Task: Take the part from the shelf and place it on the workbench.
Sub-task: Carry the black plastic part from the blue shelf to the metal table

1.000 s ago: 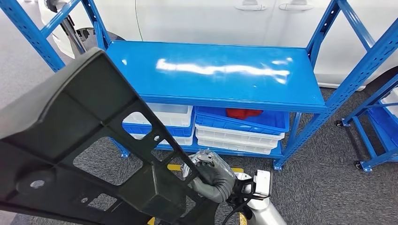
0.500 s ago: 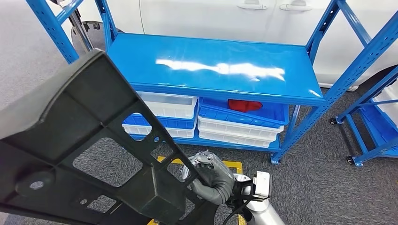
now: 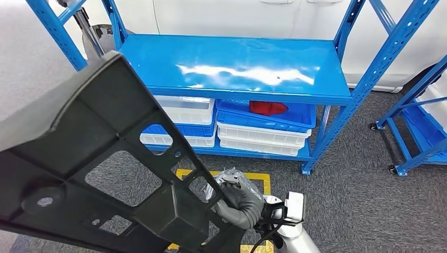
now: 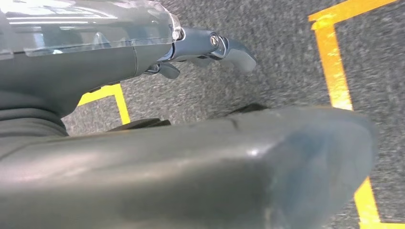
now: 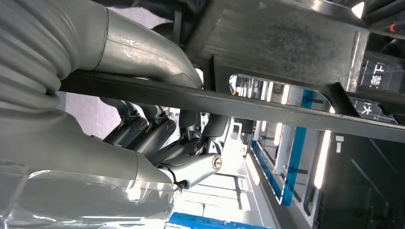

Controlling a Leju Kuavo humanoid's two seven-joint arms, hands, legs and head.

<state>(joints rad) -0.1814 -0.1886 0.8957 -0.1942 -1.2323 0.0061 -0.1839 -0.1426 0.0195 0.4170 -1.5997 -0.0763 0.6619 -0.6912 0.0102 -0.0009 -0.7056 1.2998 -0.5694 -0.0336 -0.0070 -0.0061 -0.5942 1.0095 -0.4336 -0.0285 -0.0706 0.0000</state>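
You are looking down at a large black plastic part [image 3: 100, 158] that is filling the left half and lower left of the head view. It is a flat, matte moulding with raised ribs, several angular cut-out windows and a few small round holes, and it is sitting tilted, its broad end rising toward the upper left. The right hand [image 3: 237, 197], grey and rubbery with a ribbed cuff, is gripping the part's lower right edge near the bottom centre of the frame, its fingers curling around a rib. In the right wrist view you are seeing the same grip from close behind: the thick grey thumb [image 5: 143, 52] is lying across one face of a thin dark bar of the part [image 5: 267, 109] while the darker fingers [image 5: 157, 133] are pressing in from the other side.

In the left wrist view the left hand [image 4: 205, 47] is showing at the upper left, and its smooth, rounded, grey thumb is crossing the lower half; you cannot tell there whether that hand is holding the part.

Behind the part, across the top of the head view, a blue steel shelf [image 3: 237, 66] with perforated uprights is standing bare and shiny on its upper deck. Below it, stacked white and blue plastic bins [image 3: 263, 137] are sitting, one holding something red [image 3: 268, 107]. The floor is grey speckled carpet [image 3: 358, 200] with a yellow tape outline [image 3: 226, 174].
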